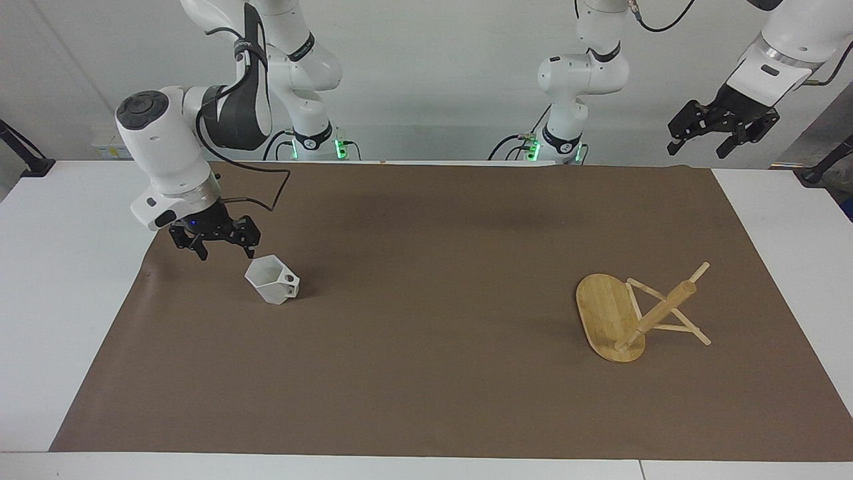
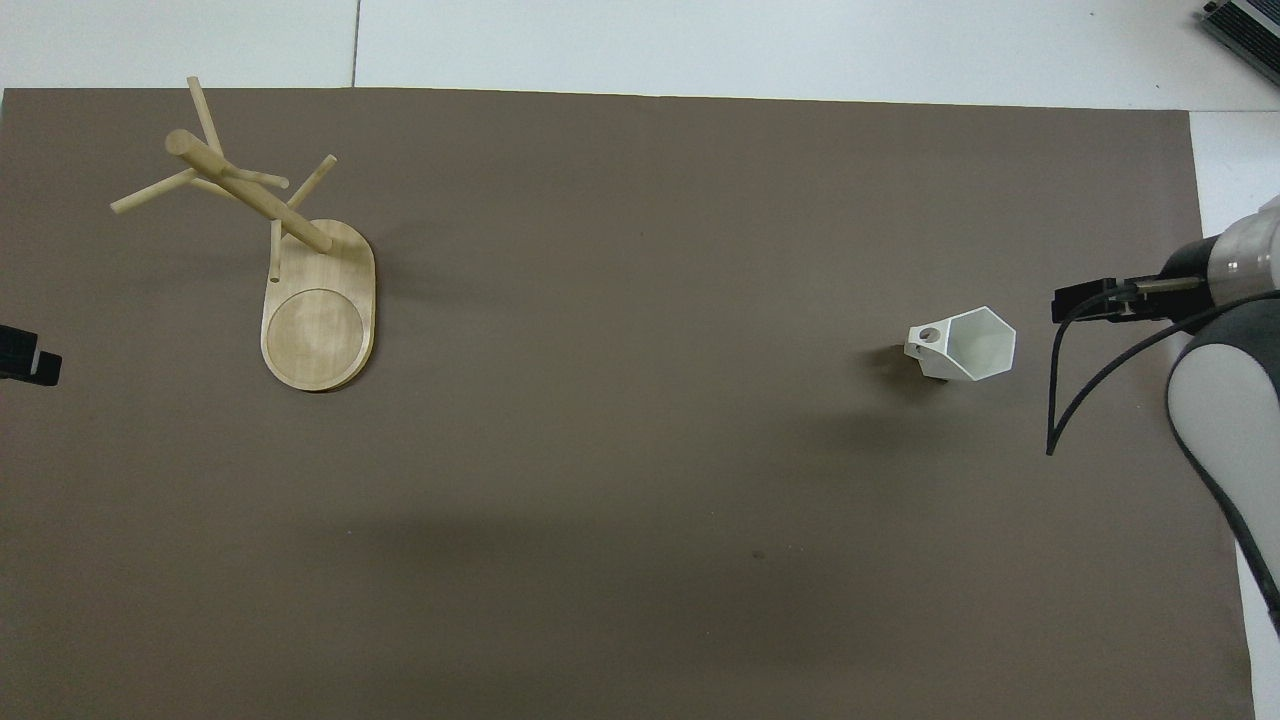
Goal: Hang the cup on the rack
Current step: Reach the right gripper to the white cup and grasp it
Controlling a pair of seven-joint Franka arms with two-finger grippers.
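The white faceted cup (image 1: 272,282) stands on the brown mat toward the right arm's end, its opening up and its pierced handle pointing toward the left arm's end; it also shows in the overhead view (image 2: 962,345). My right gripper (image 1: 225,253) is open and still well above the cup's rim, on the right arm's end side, not holding it. The bamboo rack (image 1: 633,313) stands on its oval base toward the left arm's end, its pegs bare, also in the overhead view (image 2: 270,230). My left gripper (image 1: 723,133) is open and waits high over the table's end.
The brown mat (image 1: 426,373) covers most of the white table (image 1: 60,267). A black cable (image 2: 1090,380) loops from the right wrist. Black clamp stands sit at the table's corners near the robots (image 1: 26,160) (image 1: 820,170).
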